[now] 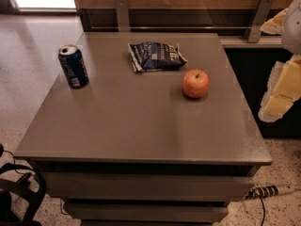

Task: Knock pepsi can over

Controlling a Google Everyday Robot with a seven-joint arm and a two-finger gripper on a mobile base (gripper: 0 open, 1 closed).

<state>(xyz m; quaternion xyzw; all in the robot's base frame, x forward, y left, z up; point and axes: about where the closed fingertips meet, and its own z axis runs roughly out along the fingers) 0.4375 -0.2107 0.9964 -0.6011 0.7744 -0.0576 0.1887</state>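
The pepsi can (73, 66) is a small dark blue can with a silver top. It stands upright near the left edge of the grey table (141, 126). My gripper (281, 95) shows as a white and yellow shape at the right edge of the view, beyond the table's right side and far from the can. It holds nothing that I can see.
A flat crinkled dark blue chip bag (156, 56) lies at the back middle of the table. A red-orange apple (196, 83) sits right of centre. A wooden wall panel runs behind the table. A power strip (269, 190) lies on the floor at the lower right.
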